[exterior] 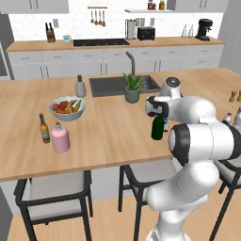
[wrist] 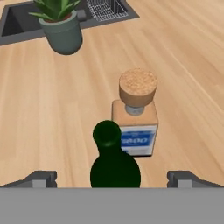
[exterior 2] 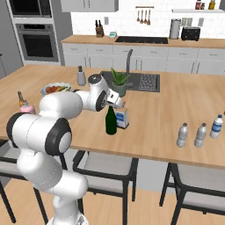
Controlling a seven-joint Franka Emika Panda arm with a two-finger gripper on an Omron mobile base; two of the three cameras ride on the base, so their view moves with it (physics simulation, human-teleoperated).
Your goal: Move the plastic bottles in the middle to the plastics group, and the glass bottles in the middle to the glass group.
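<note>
Green wine bottle (wrist: 114, 164) sits nearest in the hand view, seen from above, round dark mouth and shoulders between the tool (wrist: 113, 178) tips; its base is hidden behind the grey gripper body. Tool jaws are spread fully wide, tips well clear of the glass on both sides, holding nothing. Just behind it stands the squarish clear bottle (wrist: 135, 124) with blue label and tan cork stopper, upright on the wooden bench (wrist: 183, 87). Further back, a potted plant (wrist: 61, 26) in a grey-green pot beside the dark sink (wrist: 19, 19).

Left base view shows the glass group: slim brown beer bottle (exterior: 44, 128) and squat pink flask (exterior: 60, 137), near a fruit bowl (exterior: 67, 108). There the arm hides most of the labelled bottle, and the plastics at the right edge are cut off.

Right base view shows three pale translucent plastic bottles (exterior 2: 199, 134) upright, well apart from the wine bottle; which is middle or group is unclear.
</note>
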